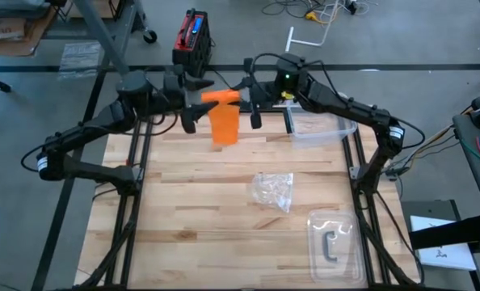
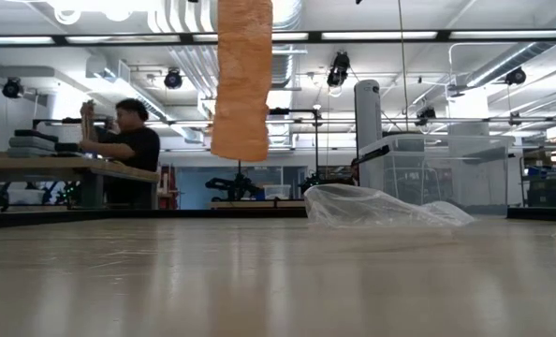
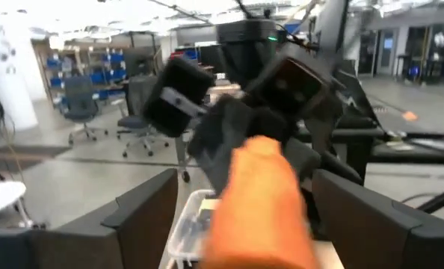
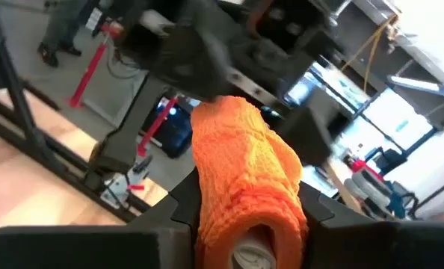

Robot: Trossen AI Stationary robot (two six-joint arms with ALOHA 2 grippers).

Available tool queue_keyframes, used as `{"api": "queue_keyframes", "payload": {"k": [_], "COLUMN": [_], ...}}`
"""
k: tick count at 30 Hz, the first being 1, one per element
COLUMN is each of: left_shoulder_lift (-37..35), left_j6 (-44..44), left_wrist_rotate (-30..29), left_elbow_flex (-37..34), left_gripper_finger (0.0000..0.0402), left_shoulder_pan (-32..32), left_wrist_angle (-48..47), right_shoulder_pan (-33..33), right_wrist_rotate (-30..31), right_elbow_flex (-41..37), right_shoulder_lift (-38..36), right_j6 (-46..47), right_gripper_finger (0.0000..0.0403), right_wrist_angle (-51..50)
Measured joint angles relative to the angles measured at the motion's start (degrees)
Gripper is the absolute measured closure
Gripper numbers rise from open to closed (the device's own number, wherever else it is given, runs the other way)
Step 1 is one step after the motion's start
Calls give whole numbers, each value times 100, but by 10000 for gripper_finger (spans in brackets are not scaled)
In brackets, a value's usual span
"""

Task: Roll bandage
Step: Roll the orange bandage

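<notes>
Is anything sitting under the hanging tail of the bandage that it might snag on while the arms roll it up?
Nothing visible does. The bandage hangs free above bare table, its lower end clear of the wood in the low view. The plastic wrapper lies off to one side, apart from it.

In the low view the bandage runs off the top edge, so both grippers stay unseen there; in the left wrist view it is a blur, cut by the bottom edge; the right gripper behind it is smeared.
</notes>
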Motion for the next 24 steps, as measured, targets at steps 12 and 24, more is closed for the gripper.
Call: {"api": "queue_keyframes", "payload": {"k": [12,24], "left_shoulder_lift": [23,215], "left_j6": [-526,-24], "left_wrist_rotate": [1149,1229], "left_elbow_flex": [-2,-11], "left_gripper_finger": [138,167], "left_shoulder_pan": [153,154], "left_wrist_angle": [-200,-493], "right_shoulder_pan": [427,465], "right_wrist_rotate": [744,1006], "right_elbow_flex": [0,0], "right_shoulder_lift": [-11,-26], "right_j6": [-1768,-2157], "right_gripper_finger": [302,297], "right_wrist_angle": [44,50]}}
